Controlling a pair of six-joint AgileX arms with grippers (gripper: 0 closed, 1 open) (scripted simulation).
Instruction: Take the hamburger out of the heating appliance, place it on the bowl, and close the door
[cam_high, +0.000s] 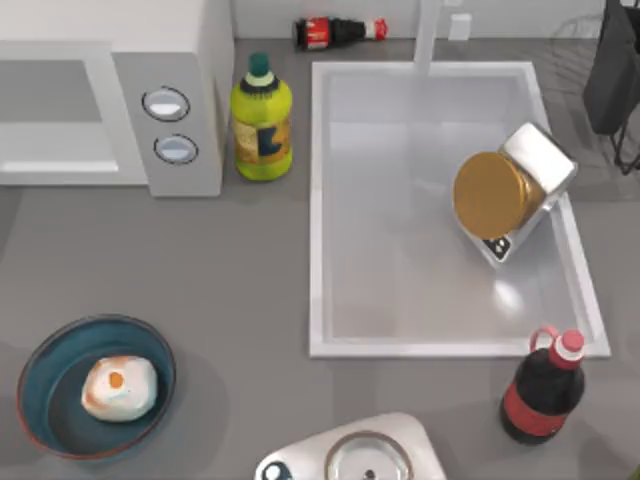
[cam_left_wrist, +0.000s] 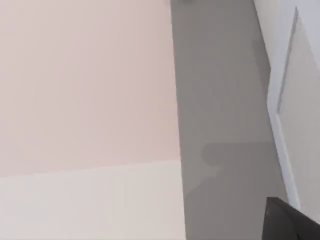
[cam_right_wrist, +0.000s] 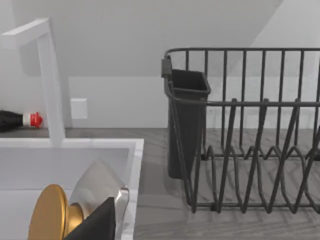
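Hamburger (cam_high: 118, 388): whitish lump with orange-brown patches, lying inside the bowl (cam_high: 40, 375) at the front left of the table, slightly toward the bowl's right side, with nothing gripping it.

Behind, at the back left: heating appliance (cam_high: 210, 60), white and boxy, with two round knobs (cam_high: 166, 104) on its side panel. Door (cam_high: 50, 115) open.

Left gripper (cam_left_wrist: 292, 222): just a dark part of it seen in the left wrist view, close to a white-framed panel and above grey surface. How far open, and whether holding anything, cannot be told.

Just to the right of the appliance: yellow-green bottle (cam_high: 261, 125), upright with a dark green cap. Farther back against the wall: a dark cola bottle (cam_high: 340, 32) lying on its side.

At the front edge, near the middle: white appliance with a round metal ring (cam_high: 365, 458).

Right of centre: pale sink (cam_high: 320, 200) with a white faucet (cam_high: 428, 35) at its back rim. Inside, toward the right wall: a tilted jar with a gold lid (cam_high: 497, 192).

At the sink's front right corner: a second cola bottle (cam_high: 543, 385), upright, red-capped.

Right arm (cam_high: 612, 70): at the right, facing the dark dish rack (cam_right_wrist: 250, 135). Right gripper (cam_right_wrist: 95, 222): dark tip just beside the gold lid in the right wrist view; opening cannot be told.
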